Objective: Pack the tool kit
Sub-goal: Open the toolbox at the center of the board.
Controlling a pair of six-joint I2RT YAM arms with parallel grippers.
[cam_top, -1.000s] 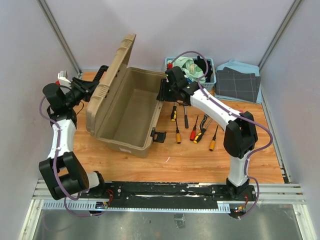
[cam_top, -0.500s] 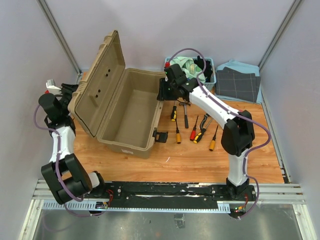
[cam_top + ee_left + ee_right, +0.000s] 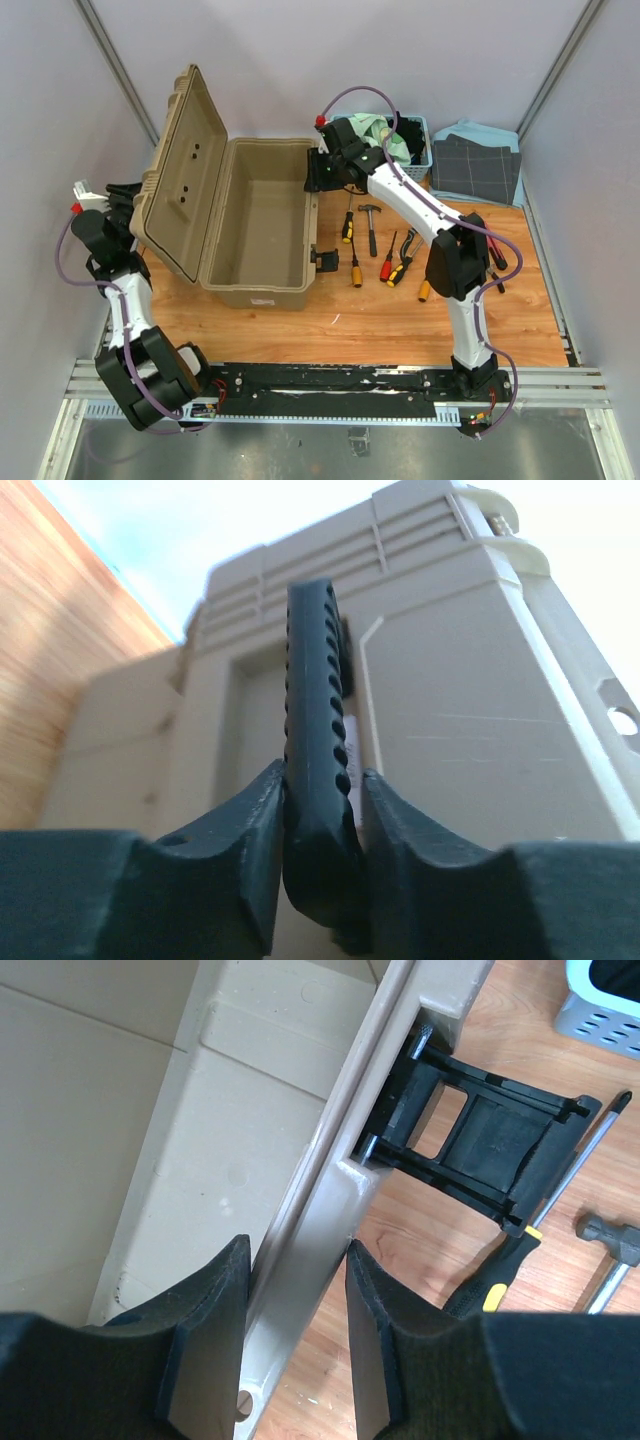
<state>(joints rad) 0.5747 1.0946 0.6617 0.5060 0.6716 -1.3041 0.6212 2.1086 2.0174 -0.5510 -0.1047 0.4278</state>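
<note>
The tan toolbox [image 3: 255,225] stands open at the left, its lid [image 3: 180,165] raised and leaning left. My left gripper [image 3: 128,195] is opening around the lid's black handle [image 3: 315,730], with the lid's outer face [image 3: 470,710] behind it. My right gripper [image 3: 314,176] is closed over the box's right rim [image 3: 330,1190] near the back corner, beside a black latch [image 3: 480,1145]. A small hammer [image 3: 370,222], several yellow- and red-handled screwdrivers [image 3: 355,270] and pliers [image 3: 495,255] lie on the wood to the right of the box.
A blue basket of cloths [image 3: 410,140] stands at the back, right of the box. A grey folded cloth [image 3: 478,168] lies at the back right. A second black latch [image 3: 322,260] hangs at the box's front right. Walls close in on both sides.
The lid has swung further open to the left, and my left gripper moved left with the handle. The box and my right gripper shifted slightly to the left.
</note>
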